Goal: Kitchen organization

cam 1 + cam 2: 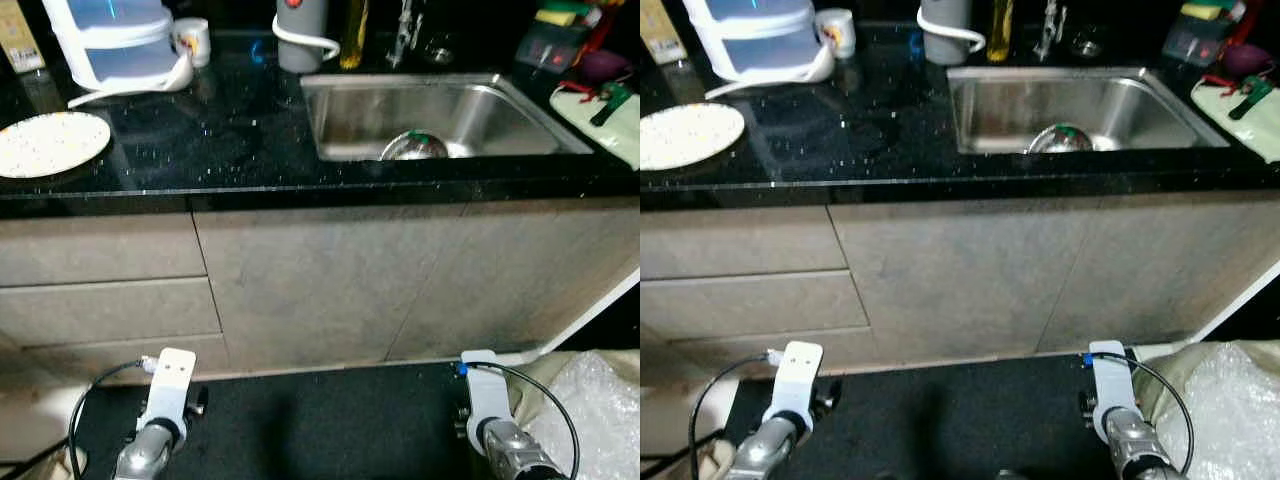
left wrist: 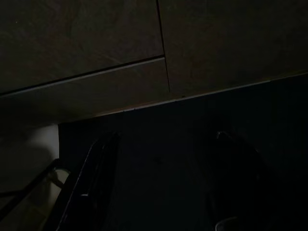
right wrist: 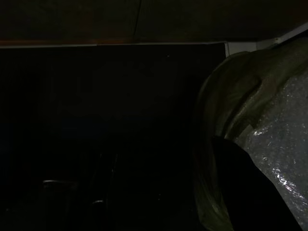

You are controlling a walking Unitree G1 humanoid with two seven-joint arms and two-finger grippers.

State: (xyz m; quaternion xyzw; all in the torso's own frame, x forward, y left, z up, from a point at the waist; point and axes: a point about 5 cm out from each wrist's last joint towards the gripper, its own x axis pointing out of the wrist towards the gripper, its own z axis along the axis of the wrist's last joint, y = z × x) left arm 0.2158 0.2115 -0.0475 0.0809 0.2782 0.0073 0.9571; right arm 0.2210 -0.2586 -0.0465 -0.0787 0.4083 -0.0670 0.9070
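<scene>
Both arms hang idle before the grey cabinet fronts [image 1: 320, 280]. The left end effector [image 2: 159, 183] is spread wide, holding nothing; the right end effector's [image 3: 103, 187] state I cannot tell. A speckled white plate [image 1: 48, 142] sits at the black countertop's [image 1: 230, 130] left edge, and a round metal bowl [image 1: 414, 146] lies in the steel sink [image 1: 440, 115]. The right wrist view adds crinkled clear plastic [image 3: 284, 144].

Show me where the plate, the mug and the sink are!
plate [image 1: 50, 142], left eye view, middle of its speckled face.
mug [image 1: 192, 40], left eye view, its side.
sink [image 1: 345, 118], left eye view, bare steel floor.
</scene>
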